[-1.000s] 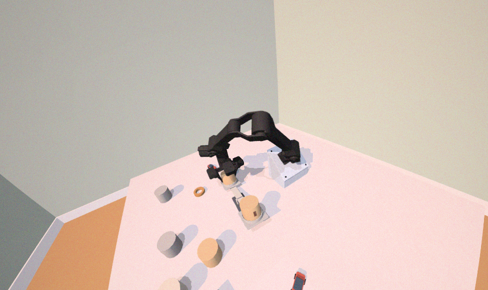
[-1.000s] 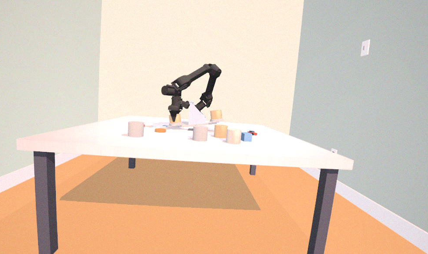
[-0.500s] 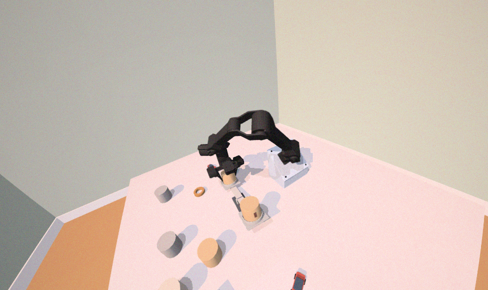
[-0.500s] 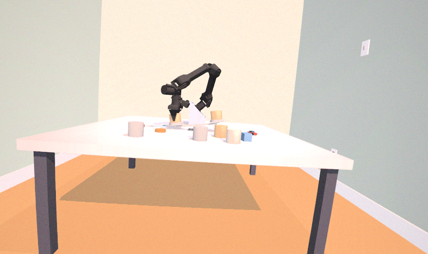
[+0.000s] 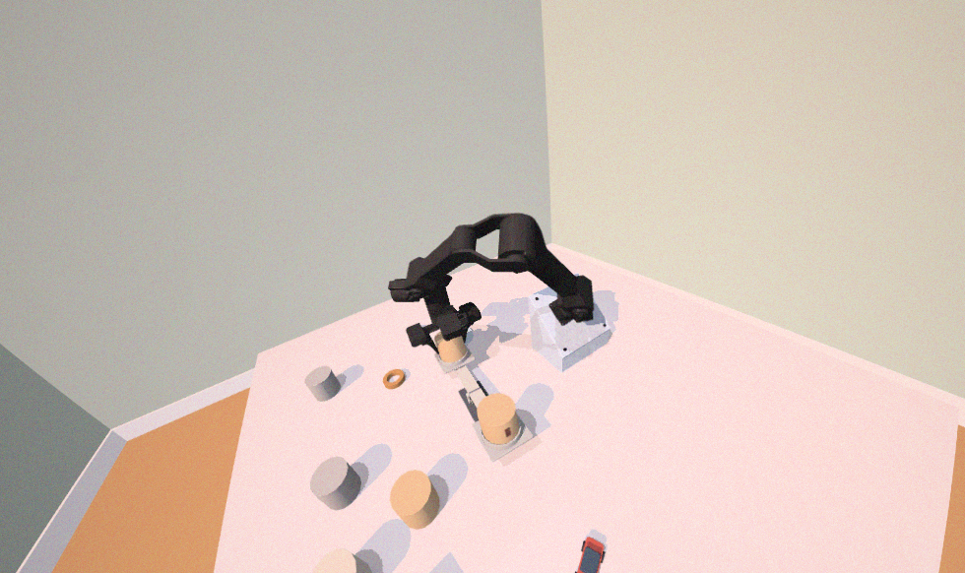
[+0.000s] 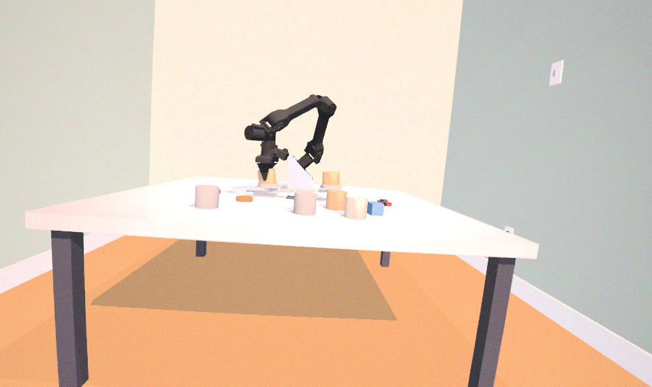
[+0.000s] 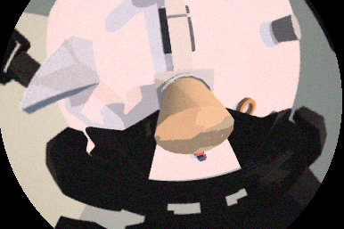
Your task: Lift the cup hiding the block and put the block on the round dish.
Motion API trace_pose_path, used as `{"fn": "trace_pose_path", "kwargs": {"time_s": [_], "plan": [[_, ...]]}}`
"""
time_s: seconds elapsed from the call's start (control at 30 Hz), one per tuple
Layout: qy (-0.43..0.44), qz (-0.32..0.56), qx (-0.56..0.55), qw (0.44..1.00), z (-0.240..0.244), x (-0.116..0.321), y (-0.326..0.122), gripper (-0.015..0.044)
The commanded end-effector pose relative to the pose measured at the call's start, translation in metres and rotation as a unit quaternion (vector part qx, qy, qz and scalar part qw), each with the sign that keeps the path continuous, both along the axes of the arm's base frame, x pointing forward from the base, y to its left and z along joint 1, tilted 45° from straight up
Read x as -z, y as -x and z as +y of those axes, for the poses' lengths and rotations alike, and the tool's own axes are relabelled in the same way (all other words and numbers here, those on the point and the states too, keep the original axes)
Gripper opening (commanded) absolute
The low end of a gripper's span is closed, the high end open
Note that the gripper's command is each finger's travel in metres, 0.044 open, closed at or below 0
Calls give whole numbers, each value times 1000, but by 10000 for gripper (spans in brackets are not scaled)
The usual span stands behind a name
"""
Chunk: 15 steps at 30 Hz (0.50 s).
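Observation:
My gripper (image 5: 450, 344) (image 6: 265, 177) (image 7: 187, 110) is shut on the far tan cup (image 5: 454, 350) (image 6: 273, 177) (image 7: 192, 127), with one finger on each side. That cup stands upright on its end of the balance (image 5: 467, 377) (image 7: 180, 51), and I see no gap under it. The other tan cup (image 5: 499, 419) (image 6: 330, 179), with a small dark mark on its side, stands on the near end. Both ends look about level. No block shows; the cups hide what is under them. I cannot make out the round dish for certain.
An orange ring (image 5: 384, 378) (image 6: 244, 199) and a grey cylinder (image 5: 323, 383) (image 6: 206, 197) lie left of the balance. Another grey cylinder (image 5: 335, 483), an orange one (image 5: 414, 499) and a cream one (image 5: 340, 563) stand farther forward. There are a blue cube (image 6: 375, 209) and red cars (image 5: 592, 554) (image 7: 200, 156).

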<state>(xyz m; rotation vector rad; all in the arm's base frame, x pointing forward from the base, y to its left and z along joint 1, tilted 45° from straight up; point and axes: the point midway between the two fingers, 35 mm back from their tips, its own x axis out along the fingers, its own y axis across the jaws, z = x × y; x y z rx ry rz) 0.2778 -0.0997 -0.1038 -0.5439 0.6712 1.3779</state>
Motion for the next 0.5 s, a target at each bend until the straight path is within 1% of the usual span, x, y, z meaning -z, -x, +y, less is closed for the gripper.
{"fn": "trace_pose_path", "kwargs": {"time_s": [0.0, 0.47], "plan": [[8, -9, -2, 1000, -8, -5, -4, 0], [9, -9, -2, 1000, -21, -17, -4, 0]]}}
